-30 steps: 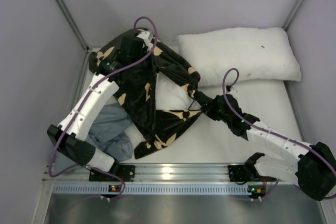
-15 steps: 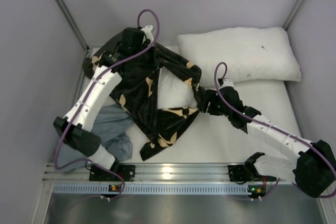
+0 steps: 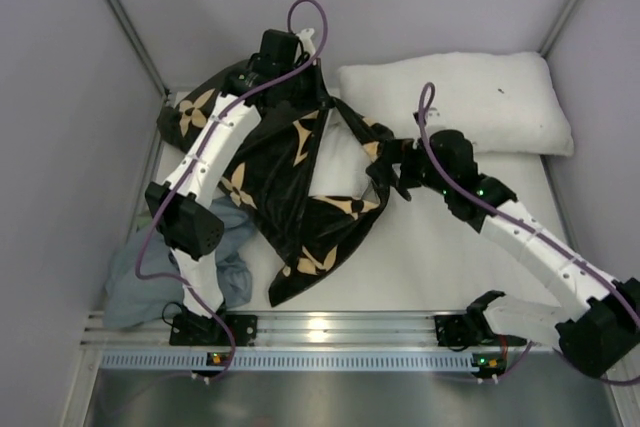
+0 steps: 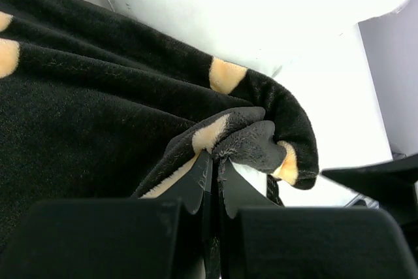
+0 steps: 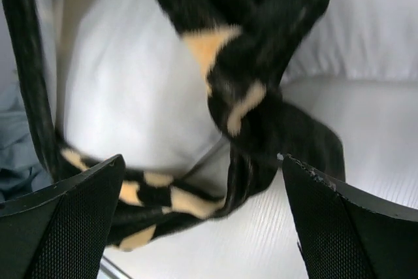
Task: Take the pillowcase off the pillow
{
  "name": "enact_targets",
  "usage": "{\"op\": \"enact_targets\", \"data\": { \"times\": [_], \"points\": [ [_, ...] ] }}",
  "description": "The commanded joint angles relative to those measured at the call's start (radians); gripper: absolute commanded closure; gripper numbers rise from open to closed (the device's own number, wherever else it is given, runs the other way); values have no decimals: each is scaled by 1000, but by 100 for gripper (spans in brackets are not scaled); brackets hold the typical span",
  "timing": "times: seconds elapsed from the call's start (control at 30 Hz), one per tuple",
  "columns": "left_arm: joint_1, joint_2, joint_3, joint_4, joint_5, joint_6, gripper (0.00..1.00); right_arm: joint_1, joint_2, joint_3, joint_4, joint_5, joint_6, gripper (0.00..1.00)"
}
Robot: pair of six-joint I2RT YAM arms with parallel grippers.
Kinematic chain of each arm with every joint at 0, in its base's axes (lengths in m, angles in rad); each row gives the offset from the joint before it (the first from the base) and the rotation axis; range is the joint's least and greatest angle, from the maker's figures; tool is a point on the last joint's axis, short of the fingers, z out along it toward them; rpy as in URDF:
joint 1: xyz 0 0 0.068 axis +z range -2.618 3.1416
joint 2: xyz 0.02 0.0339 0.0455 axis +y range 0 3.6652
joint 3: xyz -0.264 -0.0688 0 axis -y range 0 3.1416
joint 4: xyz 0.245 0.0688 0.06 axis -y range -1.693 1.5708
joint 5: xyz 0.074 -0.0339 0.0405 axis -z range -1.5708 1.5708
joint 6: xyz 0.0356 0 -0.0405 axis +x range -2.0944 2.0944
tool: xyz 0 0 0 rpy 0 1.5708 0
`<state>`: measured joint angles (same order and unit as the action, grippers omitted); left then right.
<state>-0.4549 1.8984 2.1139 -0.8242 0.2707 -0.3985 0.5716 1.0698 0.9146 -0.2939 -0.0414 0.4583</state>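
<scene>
1. Grey enclosure walls stood around a white bench (image 3: 450, 257).
2. Left end effector (image 4: 210, 161) was pressed together on a fold of the pillowcase (image 4: 98, 115), at the far edge of the cover.
3. Right end effector (image 5: 202, 161) was spread wide. Its fingers stood either side of a bunched dark rim and gripped nothing.
4. Pillowcase lay crumpled left of centre. The pillow (image 3: 335, 162) showed white through the opening and was otherwise covered.
5. Judgement: stripping was under way and far from complete. The next move calls for the right end effector to close on the rim or the exposed pillow, then for the two arms to draw apart.
6. A second white pillow (image 3: 460, 102) lay just beside the rim at the far right and could be caught by mistake. A blue-grey cloth (image 3: 150, 267) lay beneath the left arm.
</scene>
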Motion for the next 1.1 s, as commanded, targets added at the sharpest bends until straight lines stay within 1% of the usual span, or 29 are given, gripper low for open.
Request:
{"op": "enact_targets", "data": {
  "times": [0.0, 0.03, 0.07, 0.1, 0.13, 0.2, 0.23, 0.27, 0.43, 0.47, 0.53, 0.57, 0.6, 0.67, 0.7, 0.73, 0.77, 0.83, 0.87, 0.93, 1.0, 1.03, 1.07],
  "points": [
    [1, 2, 38, 83, 22, -23, 99, -73, 158, 144, 1, -8, -70, 1],
    [1, -1, 32, 83, 21, -23, 95, -87, 197, 171, 2, -17, -73, 1],
    [1, -8, 18, 83, 18, -20, 93, -104, 279, 228, 4, -24, -78, 0],
    [2, -15, 9, 83, 10, -19, 91, -107, 315, 254, 2, -20, -98, 0],
    [2, -28, 0, 83, -8, -17, 85, -107, 349, 295, 2, 9, -104, 1],
    [2, -47, -28, 83, -27, -10, 84, -114, 424, 328, -7, 37, -107, 7],
    [2, -54, -35, 83, -31, -8, 82, -121, 442, 339, -8, 37, -98, 10],
    [1, -71, -45, 83, -39, -7, 81, -128, 458, 342, -7, 37, -89, 18],
    [1, -104, -92, 83, -67, 4, 78, -139, 455, 313, 33, 0, -78, 25],
    [1, -108, -97, 83, -71, 6, 77, -138, 452, 303, 33, 8, -76, 30],
    [1, -111, -112, 80, -83, 6, 72, -139, 455, 296, 35, 14, -75, 43],
    [1, -117, -118, 80, -90, 6, 68, -138, 461, 290, 38, 11, -73, 60],
    [1, -120, -123, 80, -100, 6, 60, -138, 466, 288, 38, 8, -72, 67],
    [1, -134, -129, 71, -132, 3, 52, -138, 475, 282, 39, -12, -67, 77],
    [1, -140, -127, 63, -151, 3, 48, -139, 484, 282, 39, -15, -63, 78],
    [2, -159, -129, 50, -177, 4, 35, -139, 486, 276, 44, -20, -61, 80],
    [2, -170, -129, 46, -185, 9, 30, -139, 486, 271, 50, -23, -58, 82],
    [-1, -197, -129, 22, -209, 13, 24, -139, 484, 265, 62, -26, -55, 87],
    [-14, -237, -134, 19, -215, 16, 23, -138, 486, 262, 64, -23, -55, 94],
    [-42, -281, -163, 17, -232, 27, 21, -138, 489, 265, 64, -22, -55, 100],
    [-109, -340, -187, 13, -252, 35, 21, -138, 492, 267, 64, -22, -55, 100],
    [-178, -366, -195, 5, -296, 39, 21, -139, 493, 267, 65, -22, -55, 100],
    [-218, -377, -203, 4, -312, 46, 21, -139, 493, 267, 67, -22, -53, 100]
  ]
}}
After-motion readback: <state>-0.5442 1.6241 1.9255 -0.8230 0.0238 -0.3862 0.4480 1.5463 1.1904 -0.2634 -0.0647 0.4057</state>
